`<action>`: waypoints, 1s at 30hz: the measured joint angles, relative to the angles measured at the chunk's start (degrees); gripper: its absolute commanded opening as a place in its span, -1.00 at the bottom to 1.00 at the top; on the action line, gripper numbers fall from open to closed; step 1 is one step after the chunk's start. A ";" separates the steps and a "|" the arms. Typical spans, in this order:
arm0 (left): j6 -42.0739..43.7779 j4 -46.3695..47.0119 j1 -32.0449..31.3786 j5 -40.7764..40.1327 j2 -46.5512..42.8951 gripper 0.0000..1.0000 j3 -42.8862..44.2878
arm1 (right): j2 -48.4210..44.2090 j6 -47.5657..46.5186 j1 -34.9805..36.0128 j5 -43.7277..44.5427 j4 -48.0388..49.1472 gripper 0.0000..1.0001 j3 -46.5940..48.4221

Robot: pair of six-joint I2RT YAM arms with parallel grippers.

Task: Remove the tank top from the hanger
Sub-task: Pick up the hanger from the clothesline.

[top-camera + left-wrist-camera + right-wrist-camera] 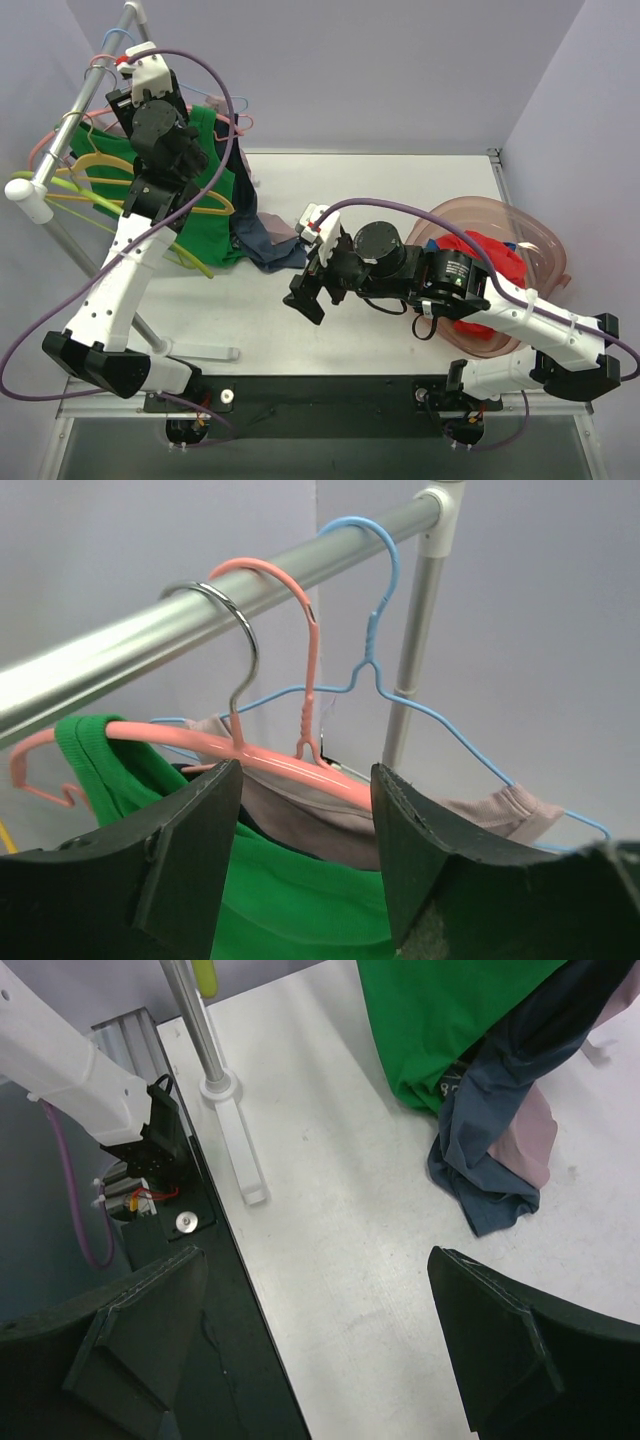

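Only the left wrist view shows the left gripper [305, 780] spread at the pink hanger [200, 742] — overhead, its fingers are hidden; the right gripper [318, 1260] gapes above the table [340, 1160].

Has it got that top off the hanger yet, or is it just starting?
Just starting. Done: nothing visible; the green top is draped on the pink hanger, which is hooked on the rail. In hand: the left fingers straddle that hanger near its neck, apart, not gripping. The right fingers hang open over the table. Left: sliding the top off.
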 measured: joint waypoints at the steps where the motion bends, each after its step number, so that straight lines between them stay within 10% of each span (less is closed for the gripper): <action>1: 0.39 0.57 0.33 -0.13 0.00 0.22 0.00 | 0.33 0.00 0.17 -0.02 -0.28 0.99 0.15; 30: -0.66 -1.16 9.77 2.75 2.95 -0.49 1.64 | 2.05 -0.02 2.01 0.48 -2.43 1.00 0.96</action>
